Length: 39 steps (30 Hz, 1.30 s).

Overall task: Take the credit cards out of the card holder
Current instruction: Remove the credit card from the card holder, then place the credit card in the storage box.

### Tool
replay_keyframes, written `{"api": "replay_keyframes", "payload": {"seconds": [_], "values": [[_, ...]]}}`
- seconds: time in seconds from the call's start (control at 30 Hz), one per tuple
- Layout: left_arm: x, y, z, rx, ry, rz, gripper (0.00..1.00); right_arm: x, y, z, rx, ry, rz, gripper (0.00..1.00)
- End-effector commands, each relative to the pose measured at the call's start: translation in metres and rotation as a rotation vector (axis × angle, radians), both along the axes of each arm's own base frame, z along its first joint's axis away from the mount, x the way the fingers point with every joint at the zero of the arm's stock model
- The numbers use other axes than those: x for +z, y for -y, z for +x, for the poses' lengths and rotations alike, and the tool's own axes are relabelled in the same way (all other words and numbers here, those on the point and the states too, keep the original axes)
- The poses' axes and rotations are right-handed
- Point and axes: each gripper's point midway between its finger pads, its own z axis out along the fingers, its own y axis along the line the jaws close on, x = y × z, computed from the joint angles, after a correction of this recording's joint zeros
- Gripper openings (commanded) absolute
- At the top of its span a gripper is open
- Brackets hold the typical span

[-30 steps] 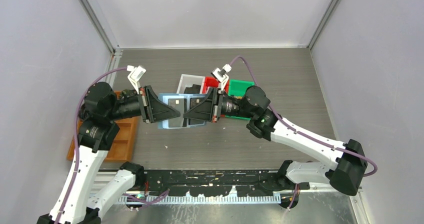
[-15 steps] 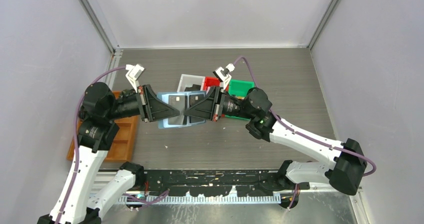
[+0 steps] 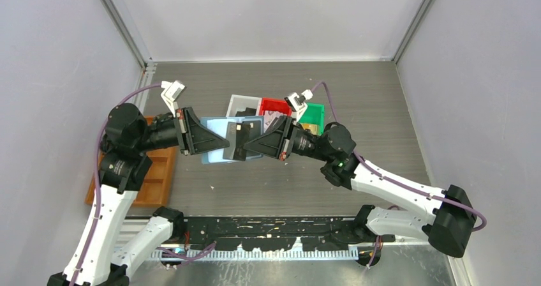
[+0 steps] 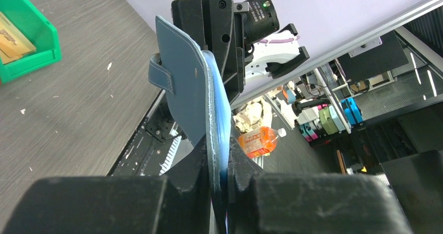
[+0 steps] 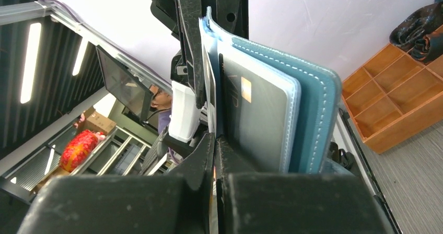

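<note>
The blue card holder (image 3: 214, 123) hangs open above the table, held edge-on in my shut left gripper (image 3: 225, 147). In the left wrist view the holder (image 4: 190, 88) rises from between my pressed jaws (image 4: 219, 158), its tab facing left. My right gripper (image 3: 245, 147) is shut on a dark credit card (image 3: 247, 133) that sticks partway out of the holder's left pocket. In the right wrist view the jaws (image 5: 215, 140) pinch this thin card (image 5: 211, 82) edge-on. Beside it a grey card with a gold chip (image 5: 256, 114) sits in a slot of the holder (image 5: 313, 114).
White (image 3: 241, 102), red (image 3: 274, 104) and green (image 3: 314, 112) bins stand behind the holder. The green bin (image 4: 31, 35) holds a gold card (image 4: 10, 35). An orange-brown compartment tray (image 3: 158, 177) lies at the left, also visible in the right wrist view (image 5: 402, 103).
My right arm has drawn back to the right, sliding the dark card partway out of the holder. My left gripper has kept the holder almost still.
</note>
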Motion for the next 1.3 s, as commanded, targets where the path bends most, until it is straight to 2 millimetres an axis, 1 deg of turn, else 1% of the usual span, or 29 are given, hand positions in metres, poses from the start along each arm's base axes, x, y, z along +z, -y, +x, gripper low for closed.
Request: {"api": "replay_keyframes", "payload": {"seconds": [0.0,0.03,0.07,0.2,0.23,0.3,0.4,0.53,0.6,0.67,0.7,0.77,0.9,0.97,1.03,1.1,1.2,1.23,1.27], "values": [[0.032,-0.002,-0.016,-0.039,0.126,-0.043,0.02,0.015,0.005,0.003,-0.028,0.012,0.06,0.09],[0.032,-0.002,-0.016,-0.037,0.126,-0.043,0.02,0.02,0.005,0.004,-0.023,0.012,0.074,0.17],[0.032,-0.002,-0.015,-0.036,0.125,-0.043,0.02,0.023,0.003,0.005,-0.019,0.01,0.082,0.23],[0.031,-0.002,-0.013,-0.032,0.127,-0.04,0.0,0.046,-0.001,0.005,0.021,0.01,0.161,0.32],[0.03,-0.002,-0.012,-0.032,0.131,-0.038,0.0,0.049,-0.002,0.005,0.035,0.003,0.18,0.33],[0.028,-0.002,-0.012,-0.034,0.139,-0.034,0.0,0.055,-0.004,0.005,0.054,-0.005,0.208,0.31],[0.026,-0.001,-0.01,-0.032,0.148,-0.032,0.0,0.053,-0.006,0.009,0.053,-0.031,0.211,0.24],[0.023,-0.001,-0.009,-0.03,0.154,-0.024,0.0,0.047,0.001,0.006,0.046,-0.027,0.2,0.1],[0.022,-0.002,-0.009,-0.028,0.166,-0.018,0.0,0.039,0.011,0.008,0.018,-0.02,0.171,0.07],[0.021,-0.002,-0.01,-0.031,0.173,-0.015,0.0,0.024,0.026,0.015,-0.036,-0.035,0.12,0.04],[0.021,-0.002,-0.011,-0.033,0.173,-0.014,0.0,0.023,0.039,0.017,-0.074,-0.024,0.106,0.02],[0.02,-0.002,-0.01,-0.035,0.176,-0.012,0.0,0.009,0.056,0.023,-0.141,-0.024,0.037,0.01],[0.022,-0.001,-0.01,-0.043,0.179,-0.013,0.0,-0.021,0.083,0.044,-0.321,-0.031,-0.174,0.01],[0.026,-0.001,-0.013,-0.061,0.188,-0.019,0.0,-0.036,0.091,0.058,-0.376,-0.071,-0.268,0.0],[0.031,-0.002,-0.016,-0.069,0.205,-0.022,0.0,-0.052,0.095,0.077,-0.418,-0.135,-0.35,0.0],[0.033,-0.002,-0.018,-0.072,0.215,-0.023,0.0,-0.069,0.094,0.095,-0.422,-0.198,-0.398,0.01],[0.036,-0.003,-0.022,-0.073,0.236,-0.026,0.0,-0.089,0.085,0.121,-0.407,-0.251,-0.39,0.01],[0.037,-0.003,-0.023,-0.072,0.239,-0.026,0.0,-0.091,0.079,0.13,-0.402,-0.236,-0.361,0.01],[0.039,-0.004,-0.024,-0.07,0.244,-0.028,0.0,-0.099,0.073,0.141,-0.393,-0.255,-0.359,0.01]]}}
